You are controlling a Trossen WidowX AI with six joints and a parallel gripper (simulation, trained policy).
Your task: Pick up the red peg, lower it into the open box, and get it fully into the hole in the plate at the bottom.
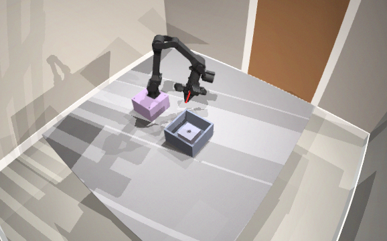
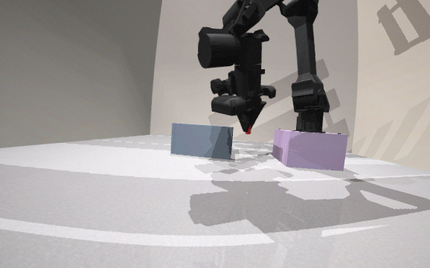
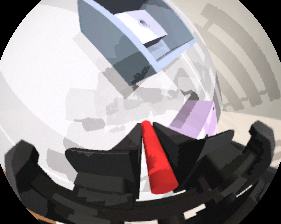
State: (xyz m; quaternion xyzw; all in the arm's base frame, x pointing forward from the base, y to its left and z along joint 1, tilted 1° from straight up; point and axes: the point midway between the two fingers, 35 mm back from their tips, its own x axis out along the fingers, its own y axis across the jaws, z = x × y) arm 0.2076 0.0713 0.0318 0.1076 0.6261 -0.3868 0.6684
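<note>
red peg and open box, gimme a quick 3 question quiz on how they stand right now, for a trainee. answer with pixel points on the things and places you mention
1. True or false: the red peg [image 1: 187, 97] [image 2: 248, 130] [image 3: 159, 162] is already in the hole in the plate [image 1: 189, 134] [image 3: 136, 25].
2. Multiple choice: where is the plate?
A) on the lilac block
B) in the gripper
C) inside the open box [image 1: 203, 140] [image 2: 201, 141] [image 3: 111, 50]
3. Fill in the blank: the gripper [image 1: 187, 98] [image 2: 248, 130] [image 3: 146, 125] is shut on the ____.

Key: 1. false; 2. C; 3. red peg
</note>
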